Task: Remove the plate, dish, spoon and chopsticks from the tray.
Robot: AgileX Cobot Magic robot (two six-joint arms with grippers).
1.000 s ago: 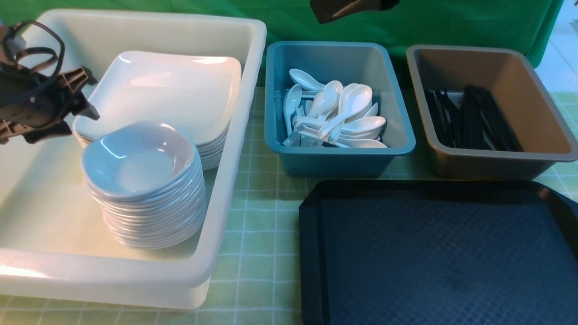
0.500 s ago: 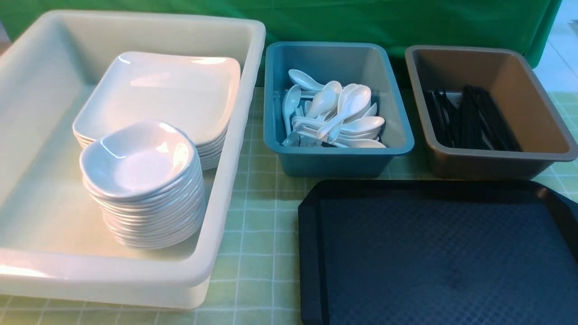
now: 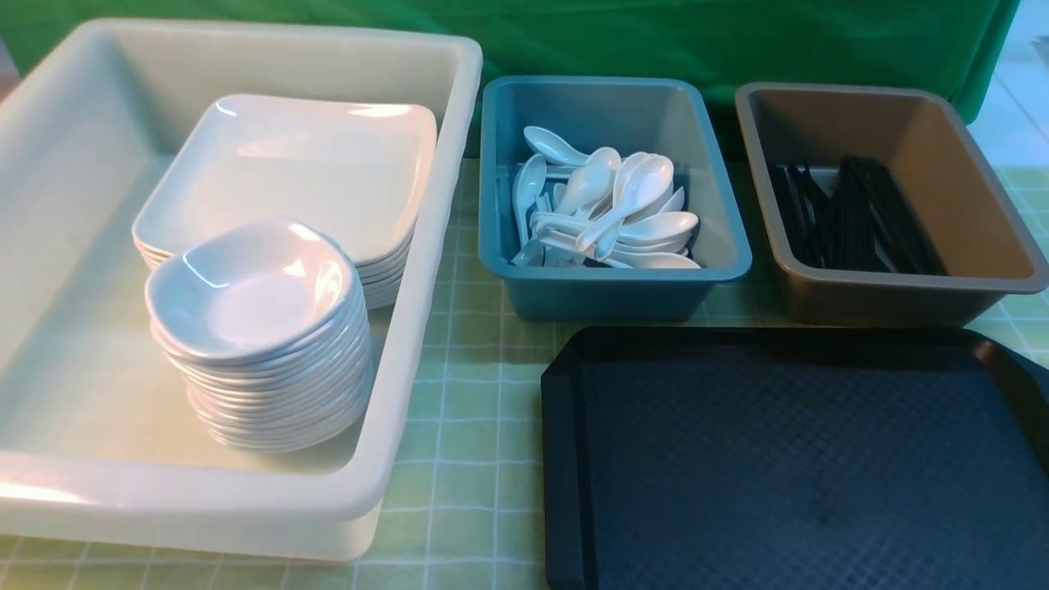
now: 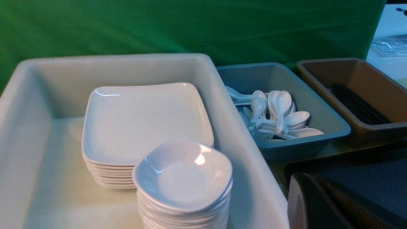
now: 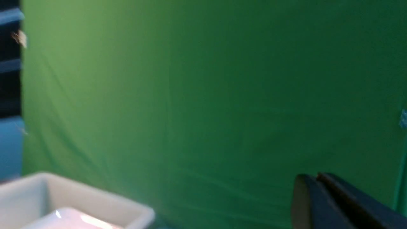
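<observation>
Black tray [image 3: 787, 459], diamond-textured surface, raised rim, clipped corners, bare

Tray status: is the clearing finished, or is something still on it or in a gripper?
Looks done: what shows of the tray is bare. The plates and dishes are stacked in the white tub, spoons lie in the blue bin, chopsticks in the brown bin. Nothing seems in hand: both grippers are shut, out of the front view. Nothing visibly left.
</observation>
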